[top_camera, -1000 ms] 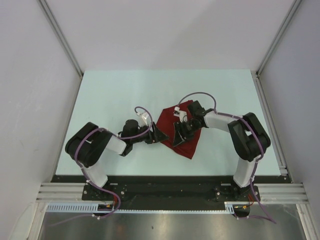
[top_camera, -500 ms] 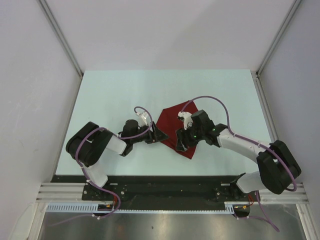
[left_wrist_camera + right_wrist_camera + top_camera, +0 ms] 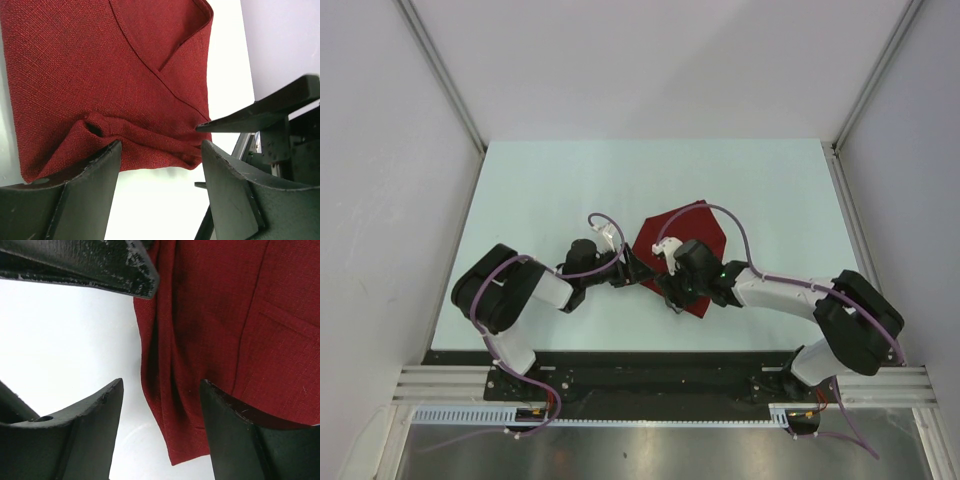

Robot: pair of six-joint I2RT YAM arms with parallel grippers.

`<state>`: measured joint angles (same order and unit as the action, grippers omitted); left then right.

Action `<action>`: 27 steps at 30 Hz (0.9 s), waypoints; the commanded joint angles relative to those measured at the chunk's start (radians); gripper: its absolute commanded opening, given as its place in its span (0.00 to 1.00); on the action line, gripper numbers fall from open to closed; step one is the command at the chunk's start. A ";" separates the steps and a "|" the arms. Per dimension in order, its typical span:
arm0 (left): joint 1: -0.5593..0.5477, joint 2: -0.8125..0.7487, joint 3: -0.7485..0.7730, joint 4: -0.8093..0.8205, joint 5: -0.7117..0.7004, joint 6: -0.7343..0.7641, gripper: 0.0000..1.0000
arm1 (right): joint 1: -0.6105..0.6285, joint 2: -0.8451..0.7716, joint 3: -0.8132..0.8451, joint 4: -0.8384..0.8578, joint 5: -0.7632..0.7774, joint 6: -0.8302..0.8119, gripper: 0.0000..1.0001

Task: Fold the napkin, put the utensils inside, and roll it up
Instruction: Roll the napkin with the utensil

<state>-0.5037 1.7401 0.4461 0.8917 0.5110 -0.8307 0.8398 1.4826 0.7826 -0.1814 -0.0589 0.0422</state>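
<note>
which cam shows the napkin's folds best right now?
Left wrist: the napkin fills most of the frame, with its hems, overlapped flap and bunched lower edge sharp. Top external shows its outline, but small and partly covered. Right wrist shows a broad part of it, with seams and a creased edge.

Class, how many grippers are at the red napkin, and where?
2. The left gripper sits at the left edge of the napkin; the right gripper is beside it, over the near-left edge. None seems hidden.
</note>
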 commanded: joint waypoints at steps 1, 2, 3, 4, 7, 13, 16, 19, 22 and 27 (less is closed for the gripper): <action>0.010 -0.016 0.006 -0.066 -0.054 0.022 0.72 | 0.035 0.033 -0.002 0.039 0.099 -0.016 0.66; 0.010 -0.017 0.006 -0.066 -0.054 0.024 0.72 | 0.042 0.041 0.003 0.036 0.103 -0.013 0.66; 0.010 -0.017 0.006 -0.065 -0.052 0.024 0.72 | 0.047 0.048 0.006 0.034 0.113 -0.010 0.65; 0.010 -0.022 0.008 -0.068 -0.052 0.024 0.72 | 0.050 0.056 0.009 0.030 0.120 -0.002 0.64; 0.011 -0.028 0.008 -0.073 -0.052 0.025 0.72 | 0.056 0.099 0.041 -0.012 0.169 0.027 0.62; 0.013 -0.048 0.013 -0.088 -0.054 0.024 0.72 | 0.085 0.160 0.076 -0.084 0.263 0.110 0.48; 0.013 -0.068 0.013 -0.094 -0.052 0.024 0.72 | 0.099 0.177 0.087 -0.118 0.266 0.131 0.30; 0.019 -0.112 0.014 -0.128 -0.058 0.041 0.73 | 0.116 0.186 0.107 -0.153 0.238 0.133 0.12; 0.036 -0.163 0.011 -0.161 -0.060 0.051 0.75 | 0.125 0.199 0.144 -0.205 0.174 0.127 0.04; 0.062 -0.275 0.013 -0.276 -0.090 0.113 0.78 | 0.116 0.212 0.190 -0.257 -0.043 0.122 0.00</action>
<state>-0.4633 1.5688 0.4473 0.6991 0.4656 -0.7933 0.9382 1.6646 0.9352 -0.3195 0.1493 0.1425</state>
